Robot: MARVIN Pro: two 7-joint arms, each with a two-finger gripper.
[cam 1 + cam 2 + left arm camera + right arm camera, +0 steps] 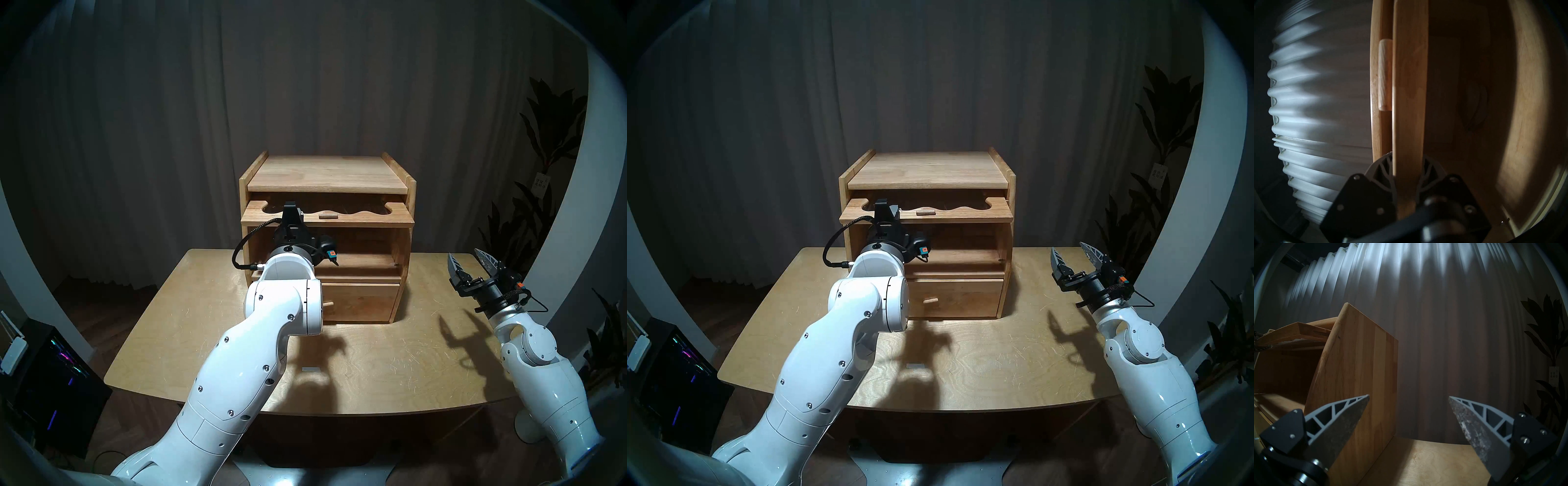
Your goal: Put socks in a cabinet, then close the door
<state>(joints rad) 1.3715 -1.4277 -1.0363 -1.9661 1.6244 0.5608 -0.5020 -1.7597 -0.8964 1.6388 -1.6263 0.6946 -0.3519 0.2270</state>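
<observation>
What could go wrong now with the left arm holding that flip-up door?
1. The left gripper pinches only the door's thin front edge near its left end, well off the peg handle; an off-center pull might rack the door in its slot or slip off.
2. Only a faint sock-like shape shows in the open compartment, so it's hard to be sure all the socks are in.

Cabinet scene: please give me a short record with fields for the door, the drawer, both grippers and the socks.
cabinet: on the table, upper compartment open
door: lifted level, sticking out in front
drawer: shut
left gripper: closed on the door's front edge, left of its peg handle
right gripper: open, empty, right of the cabinet
socks: not clearly visible; the interior is dark
</observation>
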